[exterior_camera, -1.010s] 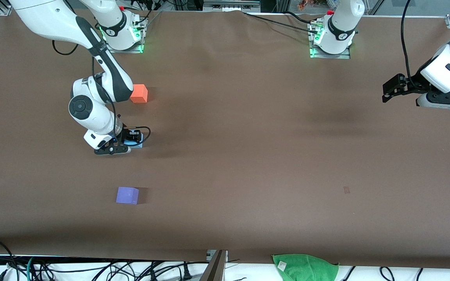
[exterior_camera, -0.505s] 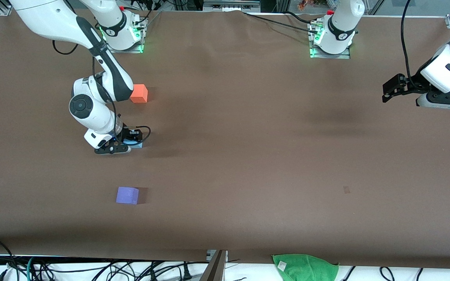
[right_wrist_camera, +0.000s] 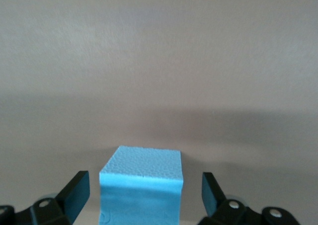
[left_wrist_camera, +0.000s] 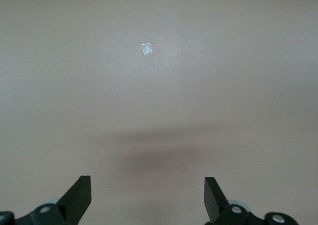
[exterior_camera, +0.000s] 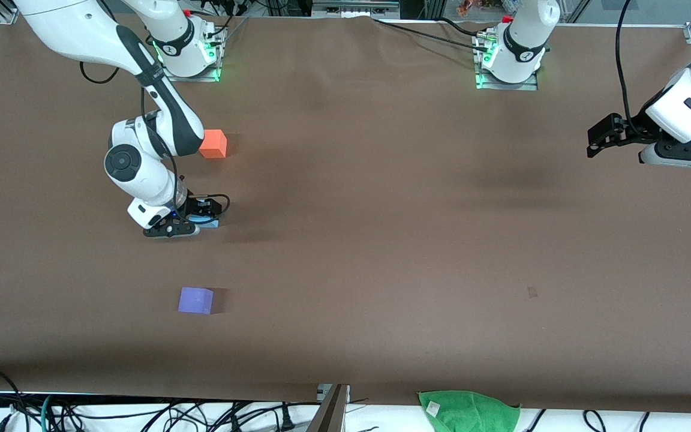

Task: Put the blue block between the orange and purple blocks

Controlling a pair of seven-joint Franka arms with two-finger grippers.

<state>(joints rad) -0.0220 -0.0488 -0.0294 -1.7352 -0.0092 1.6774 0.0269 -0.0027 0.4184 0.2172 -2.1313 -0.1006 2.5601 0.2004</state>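
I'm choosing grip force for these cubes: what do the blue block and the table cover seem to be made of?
The blue block looks like matte foam: its faces show a fine pebbled grain and no gloss. It sits between the right hand's open fingers. The table cover looks like brown paper or thin sheet, dull with faint wrinkles; which one is unclear.

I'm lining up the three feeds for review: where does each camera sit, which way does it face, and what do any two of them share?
Front view: high, across the table, facing both arms' bases; shows the orange block, purple block, green cloth and both arms.
Left wrist view: on the waiting left arm, looking down at bare table past the open left gripper.
Right wrist view: on the right arm, looking down at the blue block between the open right gripper fingers.
Shared: front and right wrist views both show the blue block.
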